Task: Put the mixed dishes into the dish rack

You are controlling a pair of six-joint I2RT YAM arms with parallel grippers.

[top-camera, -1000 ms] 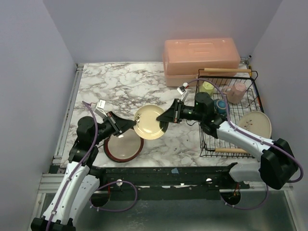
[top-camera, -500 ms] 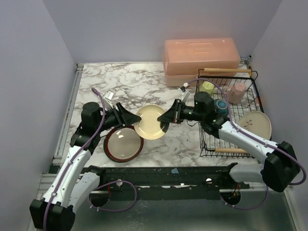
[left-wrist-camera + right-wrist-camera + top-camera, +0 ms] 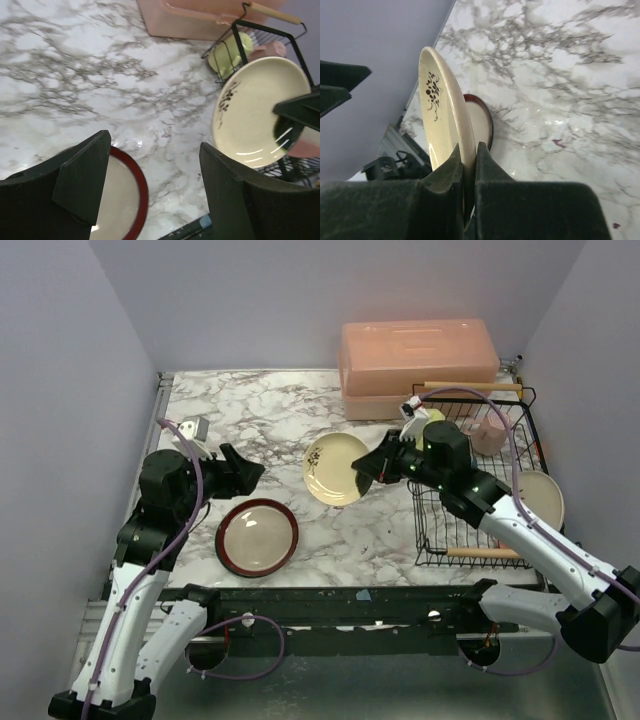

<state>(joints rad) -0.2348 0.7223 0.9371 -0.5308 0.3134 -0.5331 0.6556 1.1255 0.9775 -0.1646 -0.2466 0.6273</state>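
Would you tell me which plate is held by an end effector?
The central cream floral plate, gripped by the right end effector; the maroon-rimmed plate lies flat on the table, another plate sits at the rack.

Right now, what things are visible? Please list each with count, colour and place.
floral plate: one, cream, held tilted left of the rack
second plate: one, cream, at the rack's right side
maroon-rimmed plate: one, flat on the table
mug: one, yellow-green, in the rack
cup: one, pink, in the rack
dish rack: one, black wire, table's right
box: one, salmon-pink, table's back
table: one, white marble
left arm: black, jaws open, empty
right arm: black, jaws shut on floral plate
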